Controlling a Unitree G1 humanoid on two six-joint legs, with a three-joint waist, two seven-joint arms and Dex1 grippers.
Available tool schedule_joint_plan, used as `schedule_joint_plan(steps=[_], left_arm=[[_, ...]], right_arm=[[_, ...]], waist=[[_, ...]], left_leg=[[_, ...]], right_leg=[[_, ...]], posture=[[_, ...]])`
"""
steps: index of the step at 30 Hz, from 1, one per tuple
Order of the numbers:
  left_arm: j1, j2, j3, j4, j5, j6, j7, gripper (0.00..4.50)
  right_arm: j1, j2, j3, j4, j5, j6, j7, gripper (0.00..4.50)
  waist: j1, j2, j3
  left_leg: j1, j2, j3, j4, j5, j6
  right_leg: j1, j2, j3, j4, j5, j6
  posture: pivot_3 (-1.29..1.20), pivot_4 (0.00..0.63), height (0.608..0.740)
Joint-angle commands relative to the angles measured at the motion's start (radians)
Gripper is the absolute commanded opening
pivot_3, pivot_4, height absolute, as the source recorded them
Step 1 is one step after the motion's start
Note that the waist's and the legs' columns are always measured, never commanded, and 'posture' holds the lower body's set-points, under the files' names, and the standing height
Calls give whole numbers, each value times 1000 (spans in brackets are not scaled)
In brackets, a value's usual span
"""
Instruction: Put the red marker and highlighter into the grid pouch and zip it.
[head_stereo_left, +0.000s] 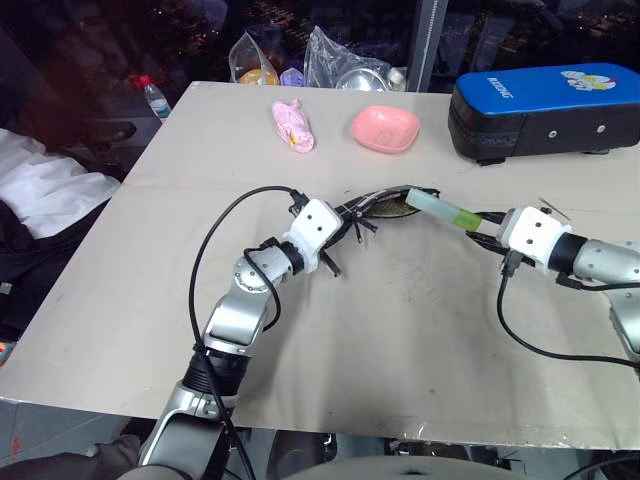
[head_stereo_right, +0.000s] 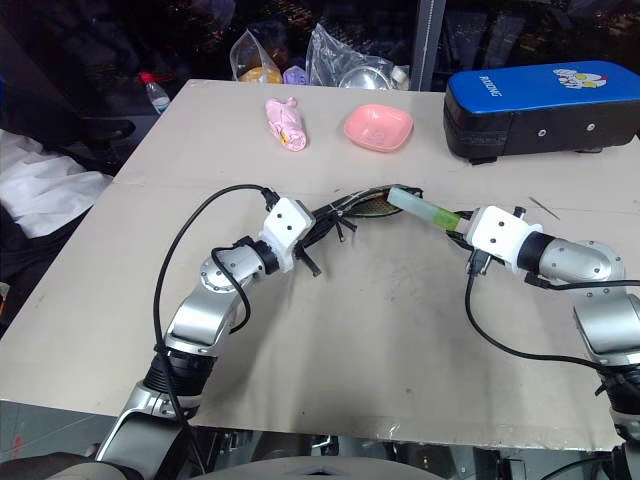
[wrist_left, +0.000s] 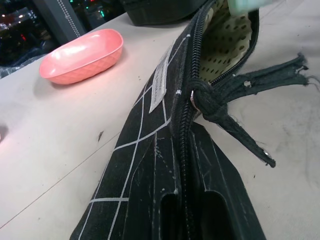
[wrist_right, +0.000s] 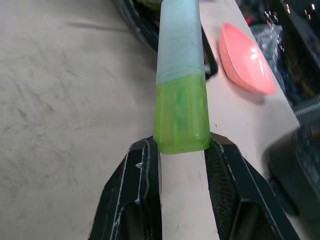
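Centrally on the table (head_stereo_left: 330, 340), grid pouch (wrist_left: 150, 150) held upright with mouth unzipped, left gripper (wrist_left: 182, 210) clamped on its near edge, right gripper (wrist_right: 180, 150) grasping the highlighter (wrist_right: 181, 75), pale tip at the pouch opening.

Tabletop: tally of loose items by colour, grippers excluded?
Pink: 2, soap dish and wrapped packet
Green-white: 1, highlighter, held by the right gripper
Black: 1, grid pouch, held by the left gripper
Blue-black: 1, hard case
Clear: 2, plastic bags at the far edge
Total: 7
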Motion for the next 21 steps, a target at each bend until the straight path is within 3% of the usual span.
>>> schedule_joint_plan(steps=[1, 9, 15, 21], left_arm=[[-14, -1, 0, -24, -5, -25, -1, 0], [-22, 1, -33, -21, 16, -42, -16, 0], [-15, -15, -37, -23, 9, -34, -11, 0], [-7, -2, -22, -16, 9, -39, -9, 0]], right_arm=[[-50, -15, 21, 1, -58, -68, -1, 691], [-182, 7, 127, 39, -245, -101, -34, 691], [-169, 70, 136, 10, -221, 14, -18, 691], [-150, 52, 95, 21, -149, 47, 39, 691]], waist=[[0, 0, 0], [0, 0, 0], [3, 0, 0], [1, 0, 0]], left_leg=[[0, 0, 0, 0, 0, 0], [0, 0, 1, 1, 0, 0], [0, 0, 1, 1, 0, 0], [0, 0, 1, 1, 0, 0]], right_leg=[[0, 0, 0, 0, 0, 0], [0, 0, 0, 0, 0, 0], [0, 0, 0, 0, 0, 0], [0, 0, 0, 0, 0, 0]], posture=[[0, 150, 725], [0, 150, 725], [0, 150, 725], [0, 150, 725]])
